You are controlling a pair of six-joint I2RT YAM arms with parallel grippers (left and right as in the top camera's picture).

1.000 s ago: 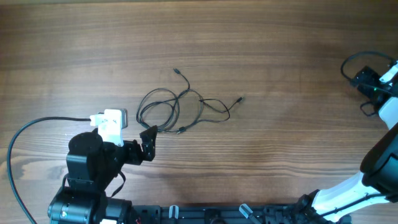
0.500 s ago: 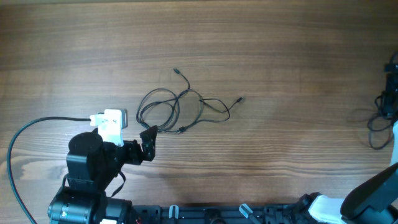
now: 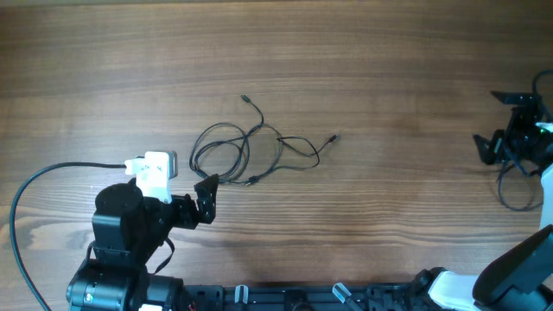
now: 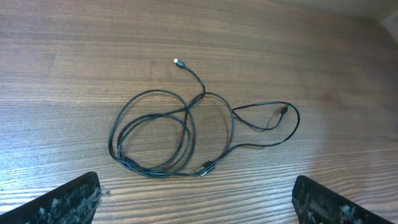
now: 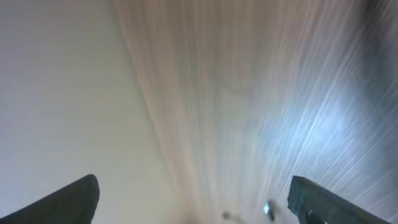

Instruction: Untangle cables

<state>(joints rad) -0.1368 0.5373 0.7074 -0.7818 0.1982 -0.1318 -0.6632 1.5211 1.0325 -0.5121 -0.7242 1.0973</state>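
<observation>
The cables (image 3: 259,131) are thin black cords in loose tangled loops on the wooden table, left of centre. In the left wrist view the cables (image 4: 188,112) lie just ahead of the fingers, with a silvery tip (image 4: 178,62) at the far end and another plug (image 4: 207,166) nearest the jaws. My left gripper (image 3: 206,197) sits just below the loops; its jaws (image 4: 199,208) are wide open and empty. My right gripper (image 3: 503,130) is at the far right edge, far from the cables. Its wrist view is blurred; the jaws (image 5: 196,205) are apart and empty.
A thick black wire (image 3: 30,186) curves from the left arm's base at the bottom left. The right arm's own black wires (image 3: 517,192) hang at the right edge. A rail (image 3: 285,295) runs along the front edge.
The right arm has swung about at the right edge and now reaches back into view. The left arm and the cables have not moved.
</observation>
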